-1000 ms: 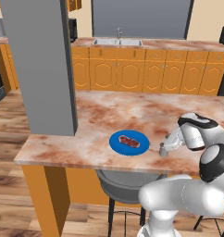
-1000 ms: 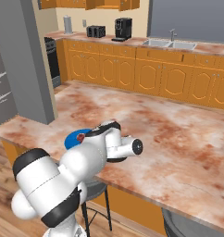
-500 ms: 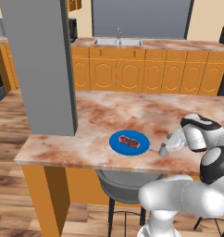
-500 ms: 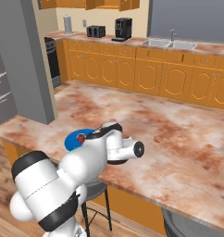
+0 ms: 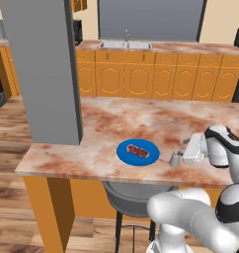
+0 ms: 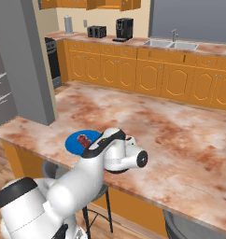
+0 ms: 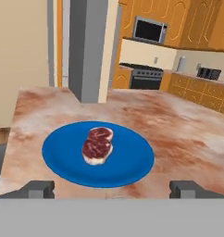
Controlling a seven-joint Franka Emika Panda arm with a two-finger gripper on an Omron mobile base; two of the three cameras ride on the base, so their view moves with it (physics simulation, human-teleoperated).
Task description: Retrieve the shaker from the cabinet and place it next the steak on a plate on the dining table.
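- The shaker (image 5: pixel 175 159) stands upright on the worktop (image 5: pixel 141 121), just right of the plate (image 5: pixel 138 151) with the steak (image 5: pixel 138 150), so the placement looks done.
- Your gripper (image 5: pixel 183 155) sits close beside the shaker. In the hand view its fingertips (image 7: pixel 37 188) stand wide apart with nothing between them.
- Main risk, as I judge it: a sideways swing on retreat clips the shaker, tipping it onto the plate or toward the near edge, which is close.
- Back off to the right or upward. The far side of the worktop offers plenty of open surface.
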